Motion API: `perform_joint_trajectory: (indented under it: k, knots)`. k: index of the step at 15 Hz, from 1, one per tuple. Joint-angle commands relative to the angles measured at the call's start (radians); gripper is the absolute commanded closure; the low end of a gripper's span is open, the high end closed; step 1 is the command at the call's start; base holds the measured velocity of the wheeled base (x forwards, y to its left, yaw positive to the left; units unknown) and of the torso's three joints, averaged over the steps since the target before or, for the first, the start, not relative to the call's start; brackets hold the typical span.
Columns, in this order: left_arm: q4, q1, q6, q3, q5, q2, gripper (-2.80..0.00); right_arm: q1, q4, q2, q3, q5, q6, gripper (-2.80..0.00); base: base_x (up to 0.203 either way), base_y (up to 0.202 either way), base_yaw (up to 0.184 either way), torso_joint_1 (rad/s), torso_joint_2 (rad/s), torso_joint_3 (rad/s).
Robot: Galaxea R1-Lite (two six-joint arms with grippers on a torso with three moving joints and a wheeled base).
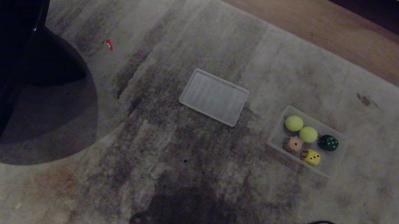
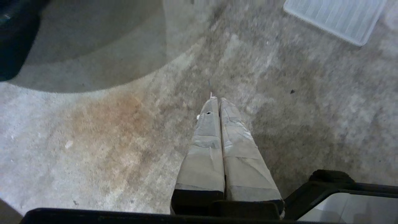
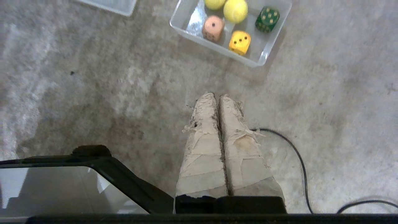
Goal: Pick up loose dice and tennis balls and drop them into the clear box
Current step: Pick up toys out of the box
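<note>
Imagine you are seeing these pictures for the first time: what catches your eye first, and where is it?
The clear box on the stained carpet, right of centre in the head view, stands out: it holds two tennis balls, a pinkish die, a yellow die and a dark green die. A ribbed translucent panel lies flat to its left. A small red object lies farther left.

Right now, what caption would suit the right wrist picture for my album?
Right gripper shut above stained carpet, near the clear box holding two tennis balls and three dice.
</note>
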State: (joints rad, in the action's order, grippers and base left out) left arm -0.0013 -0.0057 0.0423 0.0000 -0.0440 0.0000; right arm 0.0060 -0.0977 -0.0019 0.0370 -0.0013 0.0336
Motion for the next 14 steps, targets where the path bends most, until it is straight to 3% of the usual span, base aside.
perform_joint_trajectory:
  k: [1,14]
  knots:
    - [0.0,0.0,0.001,0.002,0.0,0.002,0.0,0.0,-0.001,0.002,0.0,0.0,0.001,0.0,0.0,0.0,0.0,-0.002,0.0,0.203]
    - [0.0,0.0,0.001,0.002,0.0,0.002,0.0,0.0,-0.001,0.002,0.0,0.0,0.0,0.0,0.0,0.0,0.0,0.002,0.0,0.199]
